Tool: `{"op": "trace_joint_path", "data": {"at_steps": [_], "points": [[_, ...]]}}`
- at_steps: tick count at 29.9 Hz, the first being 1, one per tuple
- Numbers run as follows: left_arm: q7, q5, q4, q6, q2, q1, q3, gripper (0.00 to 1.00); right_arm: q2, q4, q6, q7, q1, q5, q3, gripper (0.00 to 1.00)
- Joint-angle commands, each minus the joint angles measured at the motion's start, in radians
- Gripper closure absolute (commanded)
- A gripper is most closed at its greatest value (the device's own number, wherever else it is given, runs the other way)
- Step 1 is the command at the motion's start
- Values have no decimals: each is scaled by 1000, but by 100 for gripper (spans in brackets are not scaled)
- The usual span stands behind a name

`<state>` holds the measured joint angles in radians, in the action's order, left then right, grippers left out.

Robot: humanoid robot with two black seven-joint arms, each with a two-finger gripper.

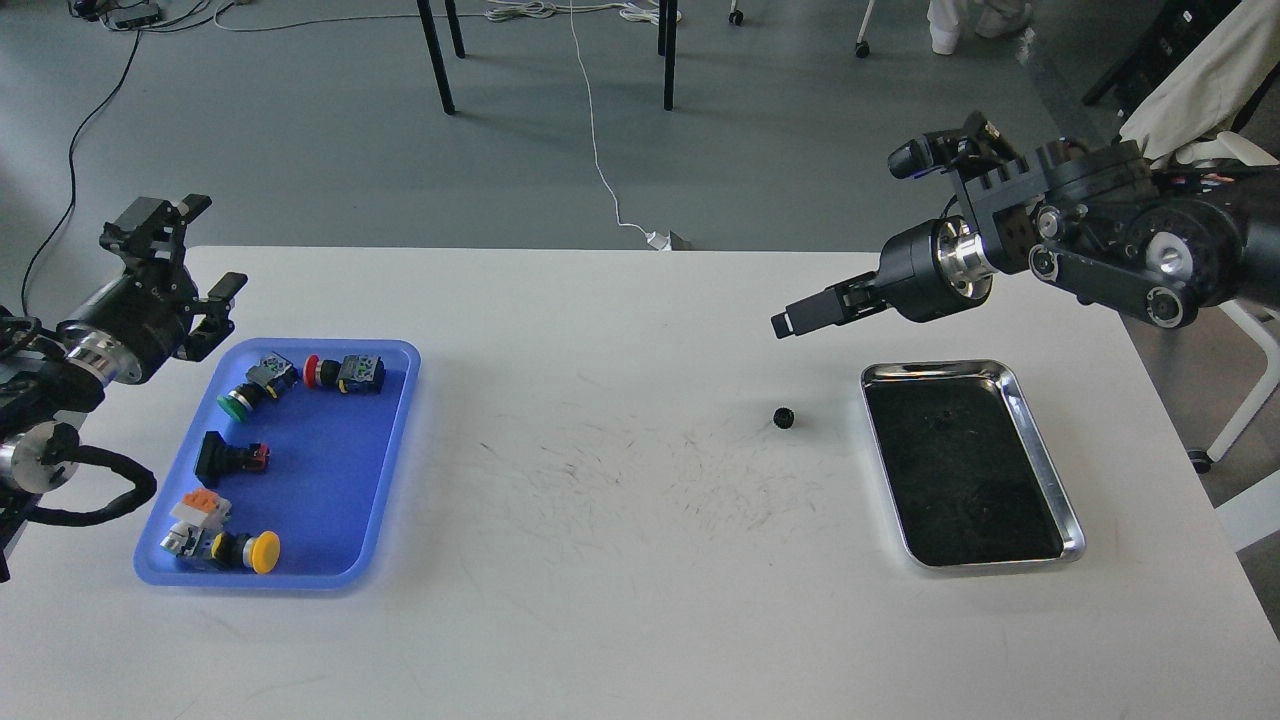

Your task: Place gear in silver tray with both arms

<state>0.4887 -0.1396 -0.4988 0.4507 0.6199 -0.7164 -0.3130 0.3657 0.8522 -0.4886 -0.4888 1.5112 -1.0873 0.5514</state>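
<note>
Gear placement, big to small: bench point(620, 620); silver tray point(1040, 470) near its right edge, nothing in it; gear point(784, 418) on the bench just left of the tray's far-left corner. Right claw point(790, 322) hangs above and beyond the gear, fingers look together, nothing held. Left claw point(190, 260) spread apart, well away at the far-left corner. Right arm is clearly nearer, probably makes the pick.

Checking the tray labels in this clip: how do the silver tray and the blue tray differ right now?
The silver tray is shiny metal with a dark reflective bottom; the blue tray is matte plastic. The silver tray sits at the table's right side, the blue tray at its left. The blue tray holds several push-button switches; the silver tray holds no such parts, and the small black gear lies on the table just left of it. Both are rectangular with rounded corners and raised rims.
</note>
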Motion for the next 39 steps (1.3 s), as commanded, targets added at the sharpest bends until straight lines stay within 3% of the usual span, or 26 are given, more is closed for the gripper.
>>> {"op": "trace_joint_path", "data": {"at_steps": [1, 4, 15, 26, 38, 39], "points": [[0, 0, -1, 0, 0, 3, -1, 2, -11, 4, 0, 0, -6, -138, 16, 5], [0, 0, -1, 0, 0, 3, -1, 2, -25, 5, 0, 0, -13, -236, 24, 5], [0, 0, -1, 0, 0, 3, -3, 2, -137, -30, 0, 0, -31, -276, 61, 5], [0, 5, -1, 6, 9, 3, -5, 2, -300, -206, 0, 0, -91, -301, 159, 5], [0, 9, 0, 17, 11, 5, -5, 2, -307, -212, 0, 0, -86, -284, 104, 5], [0, 9, 0, 17, 12, 5, -5, 2, -301, -206, 0, 0, -82, -284, 91, 1]]}}
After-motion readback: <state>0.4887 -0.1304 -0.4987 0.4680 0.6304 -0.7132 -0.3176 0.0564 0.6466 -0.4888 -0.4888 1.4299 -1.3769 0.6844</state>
